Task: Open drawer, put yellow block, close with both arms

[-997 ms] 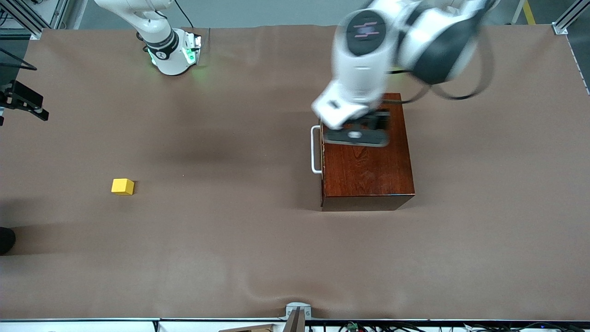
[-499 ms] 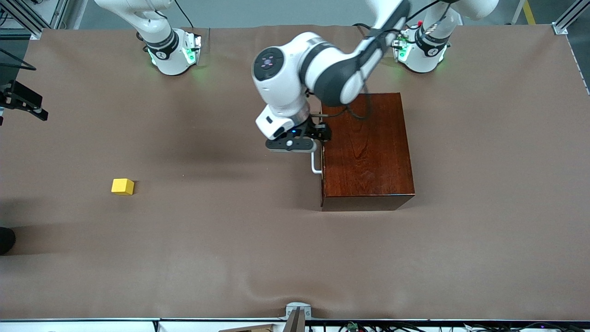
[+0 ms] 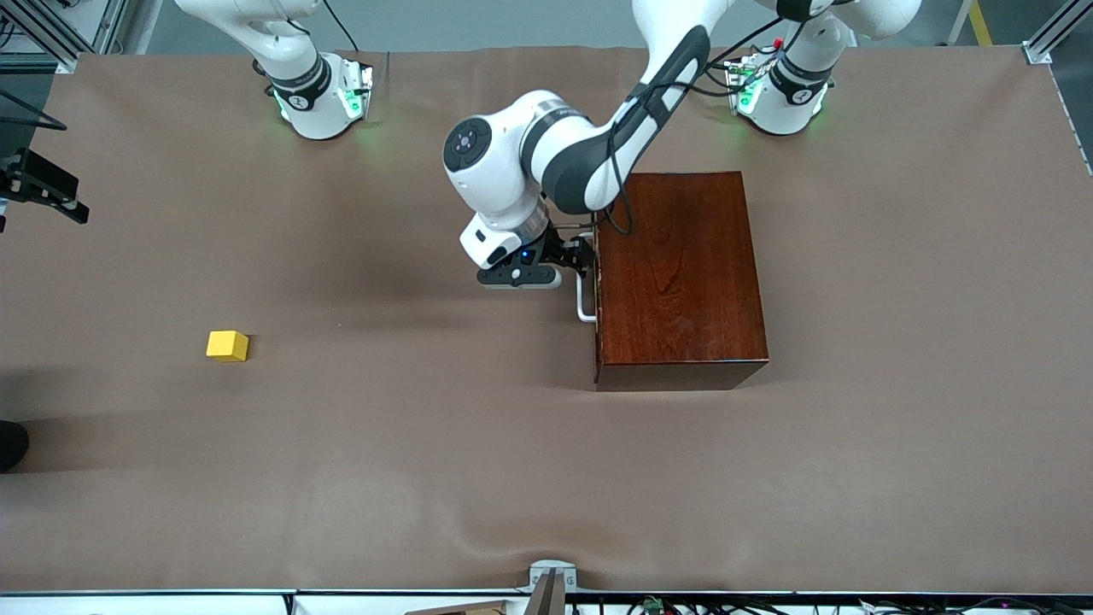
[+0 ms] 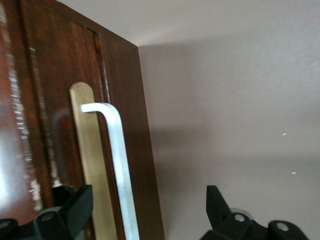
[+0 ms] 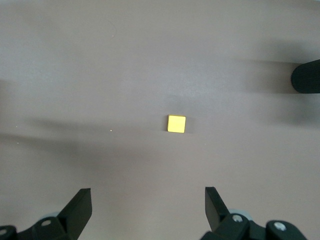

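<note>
The dark red-brown box (image 3: 679, 273) stands toward the left arm's end of the table. Its drawer (image 4: 60, 100) is shut, and the white loop handle (image 3: 583, 301) faces the right arm's end. My left gripper (image 3: 579, 259) is at that handle and open. In the left wrist view the handle (image 4: 117, 165) runs between the two fingers of the left gripper (image 4: 147, 210), untouched. The yellow block (image 3: 227, 346) lies alone on the cloth toward the right arm's end. My right gripper (image 5: 147, 207) hangs open, high above the yellow block (image 5: 176, 123), and shows at the left edge of the front view.
Brown cloth (image 3: 410, 444) covers the whole table. A black rounded object (image 3: 10, 444) sits at the table's edge at the right arm's end, nearer the camera than the block. My right gripper (image 3: 43, 184) juts in at that same end.
The left arm has swung from over the box top down to the drawer's front, bringing its open gripper to the handle. Block, box and right arm have not moved.
</note>
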Action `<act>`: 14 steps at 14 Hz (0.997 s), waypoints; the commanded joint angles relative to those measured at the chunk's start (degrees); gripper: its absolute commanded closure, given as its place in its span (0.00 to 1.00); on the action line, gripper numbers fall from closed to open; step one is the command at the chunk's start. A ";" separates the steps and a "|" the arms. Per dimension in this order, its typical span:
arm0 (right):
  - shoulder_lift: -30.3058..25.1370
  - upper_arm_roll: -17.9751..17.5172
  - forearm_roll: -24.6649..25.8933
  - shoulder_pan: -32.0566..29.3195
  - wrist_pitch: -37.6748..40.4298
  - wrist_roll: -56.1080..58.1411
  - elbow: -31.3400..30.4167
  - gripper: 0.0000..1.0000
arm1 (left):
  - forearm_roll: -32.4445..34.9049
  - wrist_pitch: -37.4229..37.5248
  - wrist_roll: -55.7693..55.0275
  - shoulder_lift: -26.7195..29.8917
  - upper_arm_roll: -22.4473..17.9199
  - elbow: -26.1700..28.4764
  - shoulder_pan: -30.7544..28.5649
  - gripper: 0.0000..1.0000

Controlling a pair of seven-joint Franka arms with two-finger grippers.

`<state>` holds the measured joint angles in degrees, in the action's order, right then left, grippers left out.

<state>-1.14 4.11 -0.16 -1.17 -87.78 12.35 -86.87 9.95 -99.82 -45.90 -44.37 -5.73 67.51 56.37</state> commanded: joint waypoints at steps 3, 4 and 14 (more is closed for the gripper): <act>-0.62 -0.51 0.78 -0.50 0.59 -0.57 0.03 0.00 | 1.30 -0.28 -1.29 -2.29 -1.04 -1.85 1.02 0.00; -0.62 -0.51 0.78 -0.50 0.59 -0.57 0.03 0.00 | 1.13 -0.20 -1.38 -2.30 -0.95 -1.85 1.02 0.00; -0.62 -0.51 0.78 -0.50 0.59 -0.57 0.03 0.00 | 0.16 -3.35 -9.63 -3.79 -0.34 -1.94 0.93 0.00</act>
<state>-1.14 4.11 -0.16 -1.17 -87.78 12.35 -86.87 9.95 -101.60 -53.00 -46.59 -5.83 67.42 56.77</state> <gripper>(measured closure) 0.000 0.000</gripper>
